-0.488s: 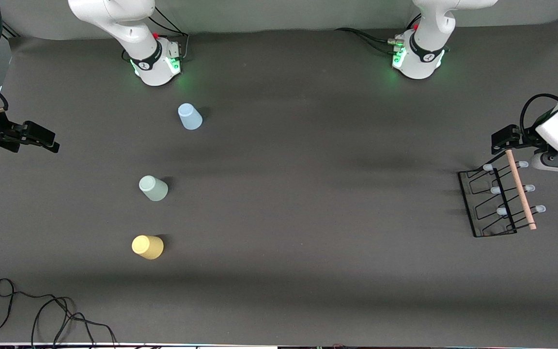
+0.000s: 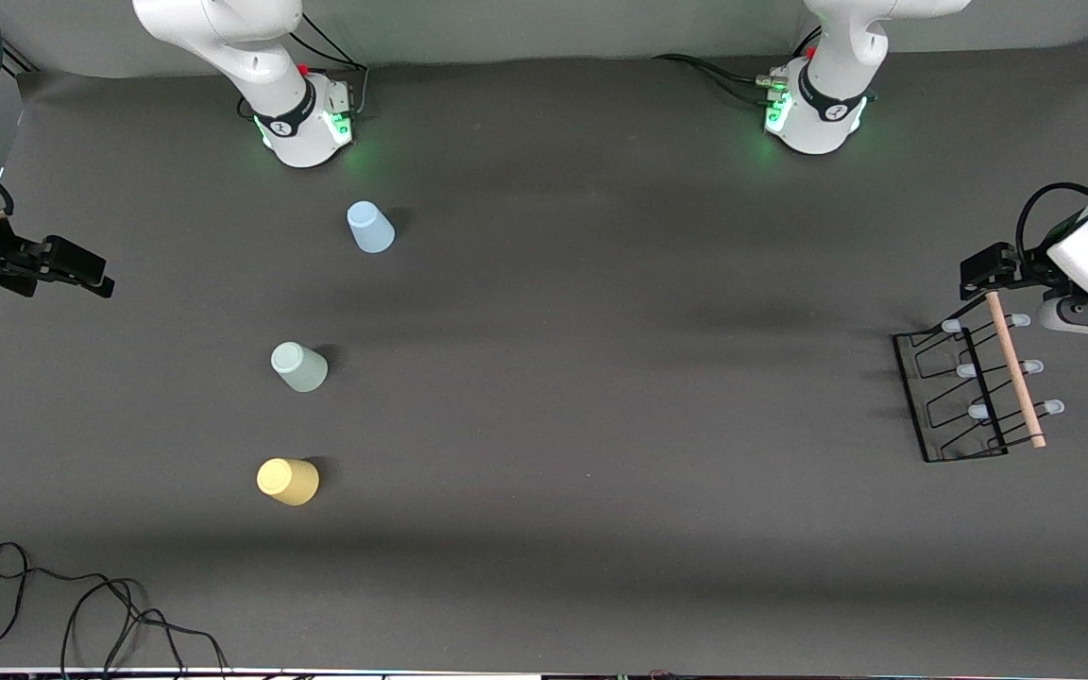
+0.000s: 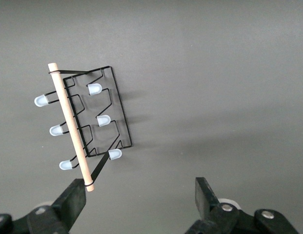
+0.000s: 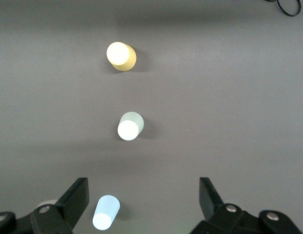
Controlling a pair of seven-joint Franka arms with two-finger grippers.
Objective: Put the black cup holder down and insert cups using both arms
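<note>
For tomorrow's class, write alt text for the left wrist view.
A black cup holder with a wooden handle and six pale blue pegs stands on the dark table. The open left gripper hovers above it, holding nothing.

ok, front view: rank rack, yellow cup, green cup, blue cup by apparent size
1. rack, far the largest
2. yellow cup, green cup and blue cup look alike; no ranking
</note>
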